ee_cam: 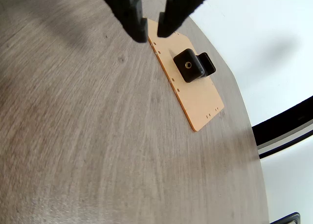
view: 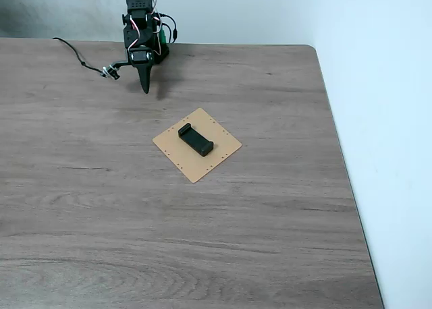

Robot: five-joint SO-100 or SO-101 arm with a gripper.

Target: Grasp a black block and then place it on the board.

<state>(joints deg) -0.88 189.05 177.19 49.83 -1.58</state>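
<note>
Fixed view: the small matte black block [view: 196, 139] lies mid-board on the thin tan square board [view: 219, 156]; the gripper [ee_cam: 152, 32], narrowly parted, holds nothing.

The table [view: 101, 208] looks like grey-brown wood-grain laminate, smooth with a dull sheen. The board [view: 216, 154] reads as thin tan sheet, flat and matt, maybe fibreboard or plastic, and the block [view: 196, 139] on it is matt black plastic, with a small brass-coloured metal insert on its end in the wrist view [ee_cam: 188, 65]. The gripper [ee_cam: 152, 31] fingers [ee_cam: 128, 9] look like matt black plastic with a faintly layered, rough surface
</note>
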